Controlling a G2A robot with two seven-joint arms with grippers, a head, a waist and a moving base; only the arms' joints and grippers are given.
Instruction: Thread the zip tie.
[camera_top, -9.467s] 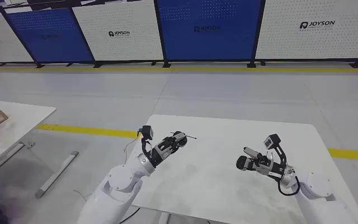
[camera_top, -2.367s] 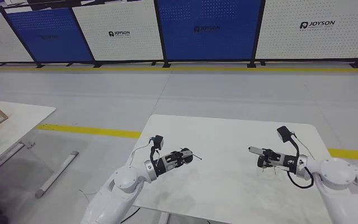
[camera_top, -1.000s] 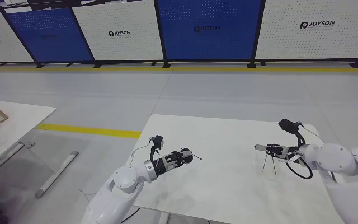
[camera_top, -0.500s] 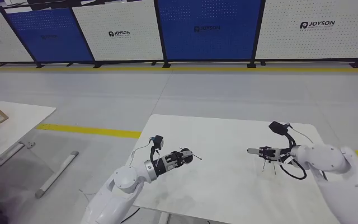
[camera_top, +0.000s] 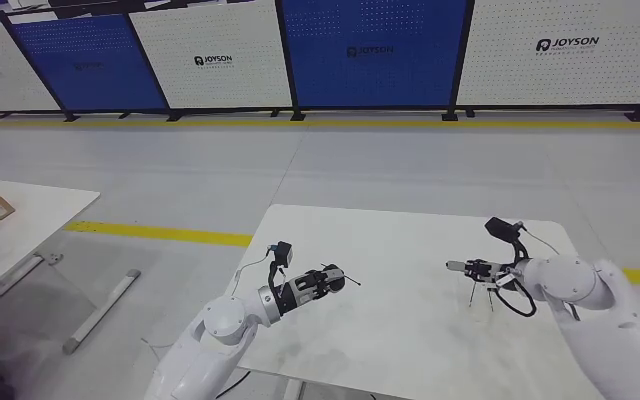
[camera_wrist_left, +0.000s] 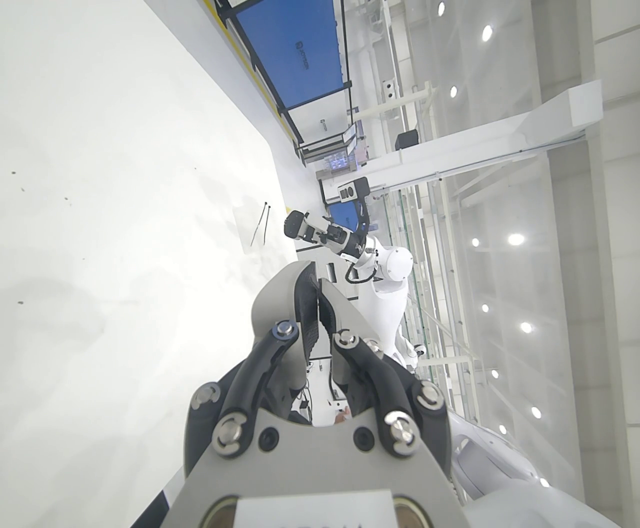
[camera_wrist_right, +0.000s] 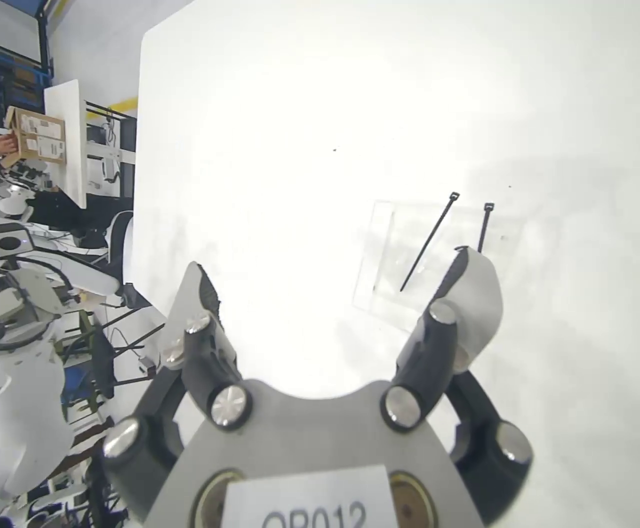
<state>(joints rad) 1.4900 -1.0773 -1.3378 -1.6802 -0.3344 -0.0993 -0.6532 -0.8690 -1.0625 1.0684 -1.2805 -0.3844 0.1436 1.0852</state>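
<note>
My left gripper (camera_top: 338, 278) hovers over the left part of the white table (camera_top: 400, 240), shut on a thin black zip tie (camera_top: 352, 282) that pokes out past its tips. In the left wrist view its fingers (camera_wrist_left: 305, 290) are pressed together. Two more black zip ties (camera_wrist_right: 429, 241) (camera_wrist_right: 484, 227) lie side by side on a clear sheet (camera_wrist_right: 380, 260) on the right part of the table. My right gripper (camera_wrist_right: 332, 265) hangs open just above them, and one finger (camera_wrist_right: 472, 280) covers the tail of the nearer tie. From above, the right gripper (camera_top: 458, 267) is just behind these ties (camera_top: 472, 293).
The table's left edge (camera_wrist_right: 142, 150) and far edge drop to open floor. A second white table (camera_top: 40, 215) stands apart on the left. White and blue panels (camera_top: 370, 50) line the back of the room.
The right gripper has shifted a little to the right above the two lying ties and its wrist has turned. The left arm has moved down a little with its tie.
</note>
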